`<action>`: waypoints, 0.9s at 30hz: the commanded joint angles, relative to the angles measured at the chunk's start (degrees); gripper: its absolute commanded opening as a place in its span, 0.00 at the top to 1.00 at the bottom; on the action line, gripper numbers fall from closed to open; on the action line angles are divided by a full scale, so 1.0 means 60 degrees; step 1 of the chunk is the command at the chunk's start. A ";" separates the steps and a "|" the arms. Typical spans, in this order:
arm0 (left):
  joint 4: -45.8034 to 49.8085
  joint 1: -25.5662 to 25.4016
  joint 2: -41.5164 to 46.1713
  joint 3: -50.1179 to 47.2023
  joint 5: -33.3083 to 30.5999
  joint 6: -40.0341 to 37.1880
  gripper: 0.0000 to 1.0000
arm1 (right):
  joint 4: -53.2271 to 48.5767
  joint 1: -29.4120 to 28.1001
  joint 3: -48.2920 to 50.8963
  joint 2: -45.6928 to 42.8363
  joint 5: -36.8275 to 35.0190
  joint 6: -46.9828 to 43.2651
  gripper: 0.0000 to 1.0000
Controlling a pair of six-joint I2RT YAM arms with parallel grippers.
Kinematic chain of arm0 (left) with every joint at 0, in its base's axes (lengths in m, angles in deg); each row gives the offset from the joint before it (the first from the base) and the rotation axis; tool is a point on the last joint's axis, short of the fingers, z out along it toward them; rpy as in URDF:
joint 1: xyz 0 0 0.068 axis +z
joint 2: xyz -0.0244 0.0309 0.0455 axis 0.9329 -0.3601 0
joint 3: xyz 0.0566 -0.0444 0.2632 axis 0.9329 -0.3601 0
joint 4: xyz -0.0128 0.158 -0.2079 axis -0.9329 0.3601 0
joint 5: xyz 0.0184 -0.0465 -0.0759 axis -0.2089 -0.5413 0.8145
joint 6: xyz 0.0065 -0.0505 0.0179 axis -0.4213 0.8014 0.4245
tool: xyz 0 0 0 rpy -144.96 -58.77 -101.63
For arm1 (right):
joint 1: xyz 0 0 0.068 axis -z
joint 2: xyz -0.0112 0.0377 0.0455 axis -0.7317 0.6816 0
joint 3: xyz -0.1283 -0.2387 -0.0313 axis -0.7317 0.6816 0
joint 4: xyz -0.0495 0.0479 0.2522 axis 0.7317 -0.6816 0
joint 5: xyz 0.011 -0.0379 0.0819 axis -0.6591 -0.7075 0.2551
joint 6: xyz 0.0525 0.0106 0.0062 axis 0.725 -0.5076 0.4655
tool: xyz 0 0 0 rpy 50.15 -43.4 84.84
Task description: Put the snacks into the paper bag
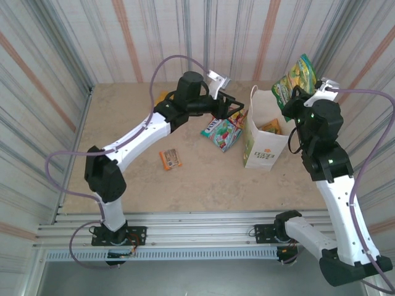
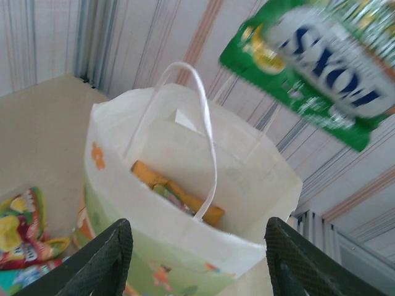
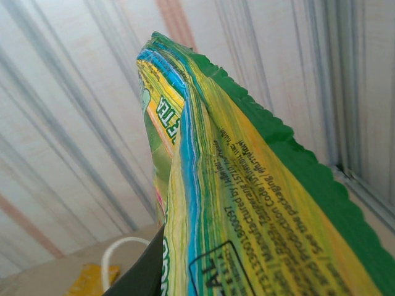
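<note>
Paper bag [image 1: 264, 148] [image 2: 185, 246]: white, upright on table [image 1: 203, 182], mouth open, cord handles raised.
Orange packet [image 1: 272, 126] [image 2: 179, 194]: inside the bag, leaning against its wall.
Green packet [image 1: 295, 79] [image 2: 327, 68] [image 3: 247, 203]: in the air above the bag's far right rim.
Right gripper [image 1: 294, 102]: clamped on the green packet, just right of the bag's mouth.
Left gripper [image 1: 238, 111] [image 2: 197, 262]: fingers apart, empty, just left of the bag, facing it.
Teal-red packet [image 1: 222, 132] [image 2: 24, 234]: flat on table, just left of the bag.
Orange bar [image 1: 170, 159]: flat on table, well left of the bag.
</note>
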 commanded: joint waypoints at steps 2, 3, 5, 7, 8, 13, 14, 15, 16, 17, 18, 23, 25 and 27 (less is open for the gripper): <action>-0.0684 -0.0153 -0.0503 0.0717 0.0187 0.0721 0.40 | 0.0025 0.0584 0.0426 0.0320 0.0880 0.0799 0.98; -0.0723 -0.0166 -0.0624 0.0814 0.0202 0.0781 0.40 | 0.0024 0.0666 0.0495 0.0395 0.1018 0.0849 0.98; -0.0732 -0.0184 -0.0873 0.1053 0.0259 0.0888 0.40 | 0.0029 0.0776 0.0664 0.0528 0.1232 0.0940 0.98; -0.0783 -0.0209 -0.1123 0.1281 0.0303 0.1086 0.40 | 0.0028 0.0865 0.0851 0.0583 0.1491 0.1067 0.98; -0.0858 -0.0227 -0.1230 0.1367 0.0346 0.1159 0.40 | 0.0031 0.0890 0.0922 0.0583 0.1602 0.1106 0.98; -0.1223 -0.0440 -0.1748 0.1897 0.0788 0.1378 0.52 | 0.0179 0.0969 0.1387 0.1142 0.1735 0.1176 0.98; -0.1232 -0.0462 -0.1843 0.2006 0.0880 0.1403 0.61 | 0.0214 0.0986 0.1454 0.1203 0.1749 0.1154 0.98; -0.1217 -0.0479 -0.1916 0.2100 0.0942 0.1519 0.72 | 0.0258 0.1000 0.1507 0.1252 0.1763 0.1088 0.98; -0.1259 -0.0478 -0.1972 0.2153 0.1008 0.1645 0.81 | 0.0277 0.1001 0.1537 0.1310 0.1765 0.0926 0.98; -0.1328 -0.0478 -0.1999 0.2163 0.1081 0.1689 0.88 | 0.0254 0.0990 0.1559 0.1361 0.1765 0.0783 0.98; -0.1400 -0.0478 -0.2024 0.2155 0.1158 0.1713 0.94 | 0.0127 0.0993 0.1542 0.1405 0.1769 0.0688 0.97; -0.1359 -0.0478 -0.1988 0.2165 0.1372 0.1675 1.00 | -0.0252 0.1015 0.1423 0.1198 0.2444 0.0022 0.82; -0.1313 -0.0478 -0.1927 0.2153 0.1382 0.1601 1.00 | -0.0335 0.1012 0.1360 0.1068 0.2765 -0.0360 0.73; -0.1249 -0.0478 -0.1857 0.2150 0.1328 0.1510 1.00 | -0.0790 0.1008 0.1076 0.1011 0.2935 -0.0678 0.66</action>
